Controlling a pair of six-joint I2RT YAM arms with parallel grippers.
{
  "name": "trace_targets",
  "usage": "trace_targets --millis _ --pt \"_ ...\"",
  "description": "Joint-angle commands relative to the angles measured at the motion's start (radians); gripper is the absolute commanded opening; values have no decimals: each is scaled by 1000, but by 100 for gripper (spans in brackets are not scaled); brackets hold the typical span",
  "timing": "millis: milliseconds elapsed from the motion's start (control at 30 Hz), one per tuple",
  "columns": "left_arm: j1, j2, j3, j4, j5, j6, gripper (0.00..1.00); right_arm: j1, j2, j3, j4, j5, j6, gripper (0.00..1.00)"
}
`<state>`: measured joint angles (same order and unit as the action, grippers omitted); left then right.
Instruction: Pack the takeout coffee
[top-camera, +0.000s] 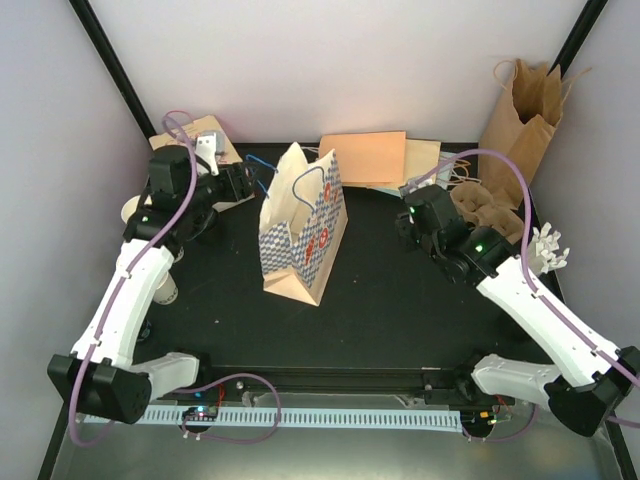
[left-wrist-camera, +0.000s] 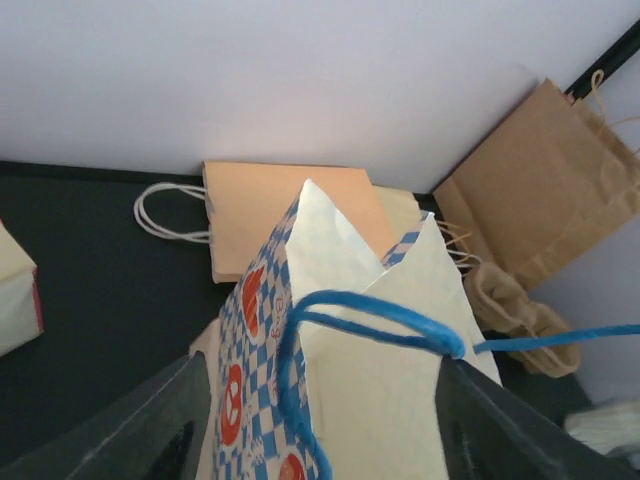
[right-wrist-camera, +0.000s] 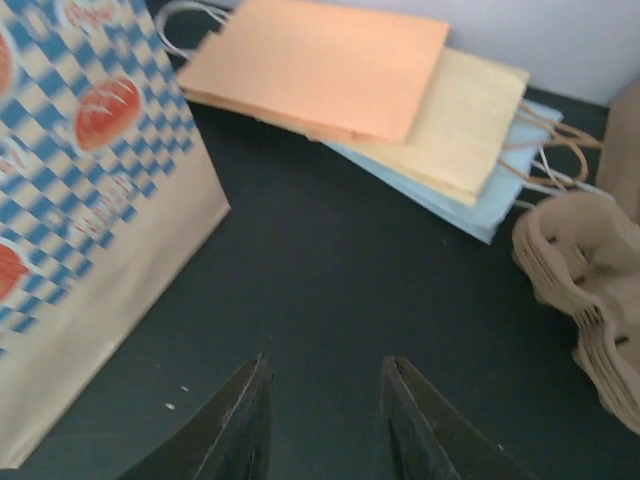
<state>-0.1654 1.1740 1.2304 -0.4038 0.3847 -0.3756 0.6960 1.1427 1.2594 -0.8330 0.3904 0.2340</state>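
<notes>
Watching both arms hover by the upright blue-and-white checked paper bag (top-camera: 300, 235) at mid-table.

I saw the left gripper (left-wrist-camera: 318, 400) released, its fingers spread wide on either side of the bag's blue cord handle (left-wrist-camera: 370, 315). The right gripper (right-wrist-camera: 325, 405) hung parted over the black tabletop (right-wrist-camera: 330, 280) just beside the bag, grasping nothing. White plastic cutlery stood at the table's right edge, well apart from the bag, and a pale cup (top-camera: 131, 207) sat by the left arm. A flat orange paper bag (right-wrist-camera: 320, 65) lay at the back, near a stack of brown pulp cup carriers (right-wrist-camera: 590, 290).
</notes>
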Motion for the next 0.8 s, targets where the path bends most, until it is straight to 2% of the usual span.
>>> trace_targets --millis 0,167,367,400,467,500,533,600,767 --pt "6 -86 27 -55 8 24 71 -56 -49 -81 46 3 27 34" --pt "6 -225 -8 -109 7 29 87 -168 -22 -127 44 -158 31 35" --pt "5 -383 -47 -221 -23 34 92 -188 22 -136 60 -222 39 39" --pt "6 -410 -65 -236 -27 29 93 -188 25 -140 69 -237 45 49" --pt "6 -467 -122 -261 -31 12 98 -188 30 -146 91 -270 57 53" --pt "6 -493 -152 -275 -37 1 99 -188 31 -150 102 -282 63 59" --pt "6 -519 -183 -287 -43 -15 99 -188 32 -154 111 -287 74 70" --pt "6 -560 -237 -323 -74 -55 99 -188 32 -159 118 -265 110 98" --pt "6 -577 -280 -492 -174 -144 99 -190 62 -128 85 -140 188 100"
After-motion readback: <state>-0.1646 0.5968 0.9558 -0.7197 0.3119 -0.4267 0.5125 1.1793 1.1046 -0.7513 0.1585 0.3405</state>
